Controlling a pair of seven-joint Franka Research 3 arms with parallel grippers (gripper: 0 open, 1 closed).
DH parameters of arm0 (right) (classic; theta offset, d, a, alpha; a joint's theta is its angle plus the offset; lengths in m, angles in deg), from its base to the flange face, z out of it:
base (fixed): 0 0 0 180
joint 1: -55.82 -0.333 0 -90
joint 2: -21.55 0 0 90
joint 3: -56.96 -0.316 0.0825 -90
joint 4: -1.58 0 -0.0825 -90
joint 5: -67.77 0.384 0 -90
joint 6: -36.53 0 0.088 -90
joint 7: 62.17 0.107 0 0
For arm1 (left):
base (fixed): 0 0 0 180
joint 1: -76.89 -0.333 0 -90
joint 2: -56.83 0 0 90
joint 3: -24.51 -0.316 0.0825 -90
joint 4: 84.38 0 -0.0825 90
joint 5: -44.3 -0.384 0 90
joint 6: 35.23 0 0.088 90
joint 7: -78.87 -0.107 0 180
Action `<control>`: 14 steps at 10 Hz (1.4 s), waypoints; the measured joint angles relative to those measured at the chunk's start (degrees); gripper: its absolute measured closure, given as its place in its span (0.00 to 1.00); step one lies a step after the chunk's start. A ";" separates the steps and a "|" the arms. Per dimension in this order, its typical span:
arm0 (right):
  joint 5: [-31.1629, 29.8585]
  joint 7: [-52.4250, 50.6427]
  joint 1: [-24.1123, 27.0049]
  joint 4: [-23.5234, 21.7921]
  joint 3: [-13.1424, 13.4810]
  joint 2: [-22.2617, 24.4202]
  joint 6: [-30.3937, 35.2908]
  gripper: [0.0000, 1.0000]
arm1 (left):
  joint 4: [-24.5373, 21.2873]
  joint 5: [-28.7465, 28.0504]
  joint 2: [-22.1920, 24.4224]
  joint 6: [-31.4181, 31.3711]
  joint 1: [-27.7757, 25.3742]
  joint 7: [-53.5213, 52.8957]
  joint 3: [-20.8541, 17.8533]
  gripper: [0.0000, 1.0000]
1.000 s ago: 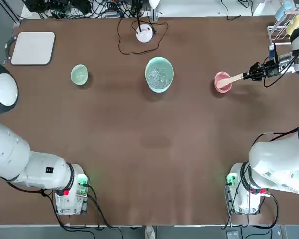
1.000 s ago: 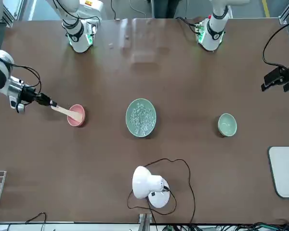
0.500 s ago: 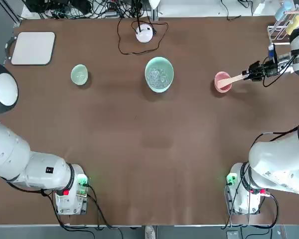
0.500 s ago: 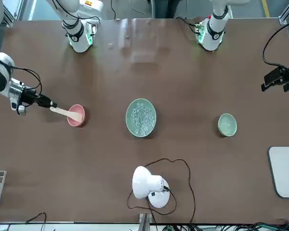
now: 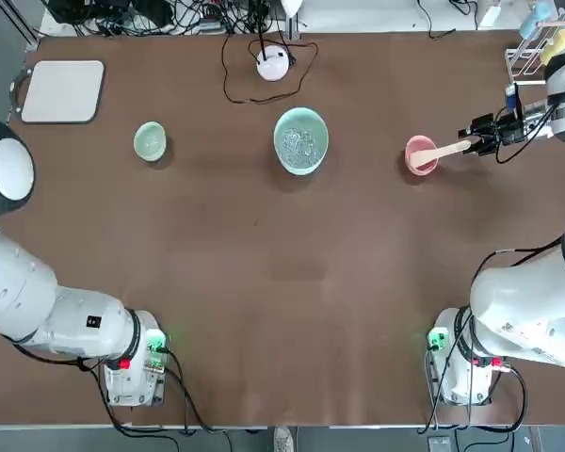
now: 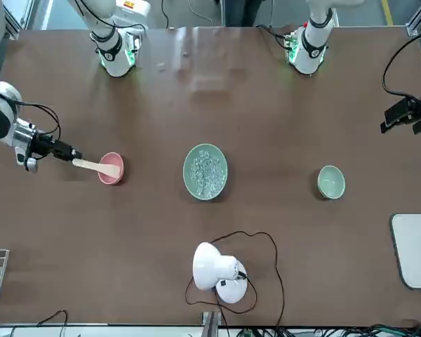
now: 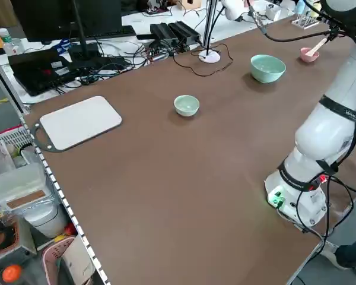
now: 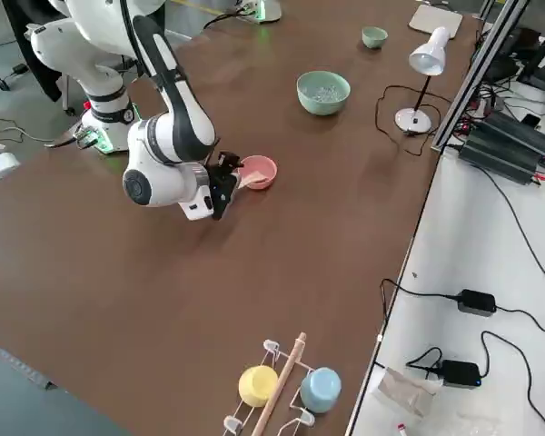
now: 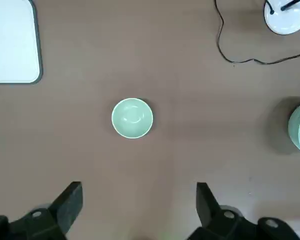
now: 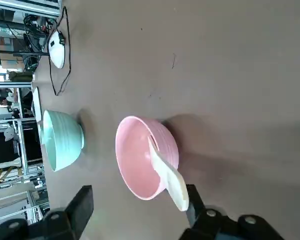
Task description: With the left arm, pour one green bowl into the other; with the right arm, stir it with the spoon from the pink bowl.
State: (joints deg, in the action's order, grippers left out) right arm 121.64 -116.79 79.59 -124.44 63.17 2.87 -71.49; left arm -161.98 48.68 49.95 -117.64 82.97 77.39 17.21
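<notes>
The pink bowl (image 5: 419,155) (image 10: 140,157) stands at the table's right, and the light wooden spoon (image 5: 443,150) (image 10: 167,175) leans in it with its handle over the rim. My right gripper (image 5: 475,142) (image 10: 137,195) is open at the handle's end, which lies close to one finger (image 10: 192,197). The large mint-green bowl (image 5: 300,139) with clear bits sits mid-table. The small sage-green bowl (image 5: 150,141) (image 9: 132,117) is at the left. My left gripper (image 9: 139,192) (image 6: 398,119) hangs open high above the table near it, holding nothing.
A white desk lamp (image 5: 274,62) with a looping black cable stands behind the large bowl. A white board (image 5: 64,90) lies at the far left corner. A rack with a yellow and a blue cup (image 8: 286,386) sits at the far right edge.
My right gripper has opened, let go of the spoon's handle and drawn back a little to the right. The spoon now rests on the pink bowl. The left arm has not moved.
</notes>
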 joint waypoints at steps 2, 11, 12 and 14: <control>0.01 0.00 0.01 0.29 0.00 -0.21 0.00 0.09 | 0.00 0.00 0.00 0.00 0.01 0.00 0.00 0.00; -6.48 4.59 0.08 9.39 0.06 -1.13 -0.45 0.00 | 0.00 0.00 0.00 0.00 0.04 0.00 0.02 0.00; -10.62 9.15 0.01 12.56 -0.20 -1.08 0.58 0.00 | 0.00 0.00 0.00 0.00 0.02 0.00 0.02 0.00; -19.42 19.71 -1.98 20.43 -0.85 -0.68 4.08 0.00 | 0.00 0.00 0.00 -0.04 0.05 0.00 0.03 0.00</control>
State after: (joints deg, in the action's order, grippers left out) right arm 102.22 -97.08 77.62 -104.01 62.32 2.19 -67.41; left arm -161.98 48.68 49.95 -117.67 83.01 77.39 17.24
